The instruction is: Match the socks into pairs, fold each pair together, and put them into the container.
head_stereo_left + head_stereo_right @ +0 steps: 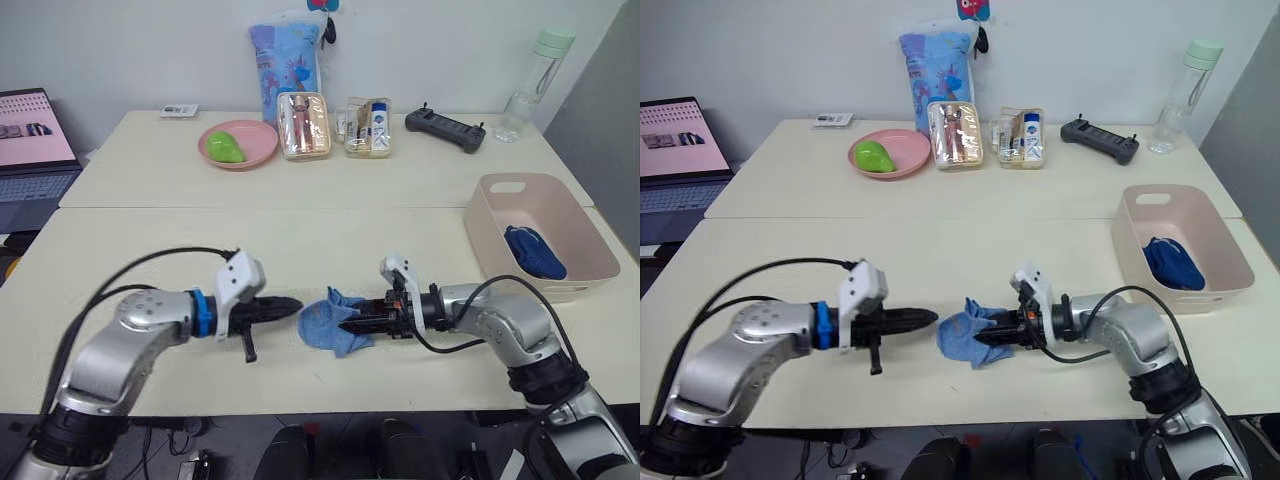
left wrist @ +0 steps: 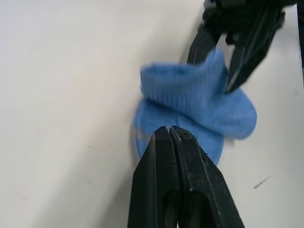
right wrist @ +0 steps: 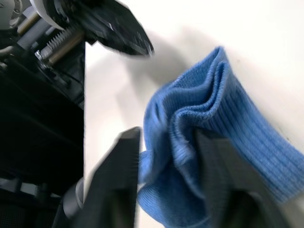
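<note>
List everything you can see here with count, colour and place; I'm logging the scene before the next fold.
sky blue socks: bunched pair, light blue, front table centre
dark blue socks: bundle, royal blue, inside container
container: one, pale pink, right table edge
plate: one, pink, back table, green item on it
clear pouches: two, back centre
printed bag: one, blue, behind pouches
controller: one, black, back right
bottle: one, clear, green cap, back right
laptop: one, far left
left gripper: shut, beside sky blue socks
right gripper: open around sky blue socks
</note>
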Motion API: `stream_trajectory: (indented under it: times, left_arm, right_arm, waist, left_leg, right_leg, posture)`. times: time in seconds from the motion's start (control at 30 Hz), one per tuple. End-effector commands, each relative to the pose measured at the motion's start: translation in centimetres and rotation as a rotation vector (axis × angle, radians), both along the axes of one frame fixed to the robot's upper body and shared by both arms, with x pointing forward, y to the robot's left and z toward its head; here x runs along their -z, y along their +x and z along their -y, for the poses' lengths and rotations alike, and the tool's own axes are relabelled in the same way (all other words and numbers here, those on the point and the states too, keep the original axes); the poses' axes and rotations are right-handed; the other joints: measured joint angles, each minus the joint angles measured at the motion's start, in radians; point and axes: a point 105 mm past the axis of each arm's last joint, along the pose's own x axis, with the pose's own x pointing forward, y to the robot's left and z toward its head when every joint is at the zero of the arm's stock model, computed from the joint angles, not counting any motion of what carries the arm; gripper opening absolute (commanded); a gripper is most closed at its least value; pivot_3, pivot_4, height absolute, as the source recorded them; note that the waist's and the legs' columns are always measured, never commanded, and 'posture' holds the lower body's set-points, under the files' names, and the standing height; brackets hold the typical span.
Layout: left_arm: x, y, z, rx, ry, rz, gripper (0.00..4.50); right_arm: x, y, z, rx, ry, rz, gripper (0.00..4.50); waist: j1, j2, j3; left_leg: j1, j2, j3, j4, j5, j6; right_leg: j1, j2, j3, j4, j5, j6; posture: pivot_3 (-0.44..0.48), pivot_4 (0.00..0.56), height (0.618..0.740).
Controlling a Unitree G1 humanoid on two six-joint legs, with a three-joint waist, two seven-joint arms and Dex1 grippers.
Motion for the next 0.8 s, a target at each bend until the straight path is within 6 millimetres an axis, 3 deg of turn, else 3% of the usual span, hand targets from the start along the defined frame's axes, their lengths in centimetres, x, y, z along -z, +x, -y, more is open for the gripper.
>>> stream_trajectory:
  times: [0.03, 0.07, 0.23, 0.4, 0.57, 0.8]
  left_arm:
    - [-1.8, -0.2, 1.0, 0.054, -0.031, 0.06, 0.0]
    - [-1.9, -0.2, 1.4, 0.063, -0.041, 0.064, 0.0]
    - [-0.4, -0.4, 3.1, 0.111, -0.055, 0.055, 0.0]
    - [2.8, -0.4, 4.4, 0.132, -0.005, 0.019, 0.0]
    - [7.9, -0.1, 1.6, 0.08, 0.184, -0.017, 0.0]
    - [9.2, -0.4, 1.3, 0.07, 0.181, -0.024, 0.0]
  right_arm:
    - [-3.6, -1.0, 0.0, -0.059, 0.087, 0.016, 3.3]
    - [-4.1, -1.2, 0.2, -0.064, 0.094, 0.015, 3.63]
    - [-4.8, -0.8, 1.4, -0.021, 0.07, 0.025, 3.63]
    - [-1.9, 1.2, 3.9, 0.136, -0.1, 0.047, 3.63]
    - [0.6, 1.3, 4.1, 0.158, -0.233, 0.02, 3.63]
    - [2.2, 1.4, 2.5, 0.162, -0.245, -0.097, 3.63]
  waist:
    - [-0.001, 0.0, 0.0]
    - [-0.002, 0.0, 0.0]
    - [-0.002, 0.0, 0.0]
    - [-0.002, 0.0, 0.0]
    - [-0.009, 0.0, 0.0]
    - [-0.006, 0.001, -0.001]
  left_leg:
    - [0.0, 0.0, 0.0, 0.0, 0.0, 0.0]
    - [0.0, 0.0, 0.0, 0.0, 0.0, 0.0]
    - [0.0, 0.0, 0.0, 0.0, 0.0, 0.0]
    - [0.0, 0.0, 0.001, 0.0, 0.0, 0.0]
    - [0.001, 0.0, 0.002, -0.001, 0.0, 0.0]
    - [0.001, 0.001, 0.002, -0.001, 0.0, 0.0]
  right_leg:
    - [0.0, 0.0, 0.0, 0.0, 0.0, 0.0]
    - [0.0, 0.0, 0.0, 0.0, 0.0, 0.0]
    - [0.0, 0.0, 0.0, 0.0, 0.0, 0.0]
    - [0.0, 0.0, 0.001, 0.0, 0.0, 0.0]
    - [0.0, 0.001, 0.001, 0.0, 0.0, 0.0]
    - [0.0, 0.001, 0.001, 0.0, 0.0, 0.0]
  posture:
    - [0.0, 0.15, 0.74]
    - [0.0, 0.15, 0.74]
    - [0.0, 0.15, 0.74]
    - [0.0, 0.15, 0.74]
    - [0.0, 0.15, 0.74]
    - [0.0, 0.15, 0.74]
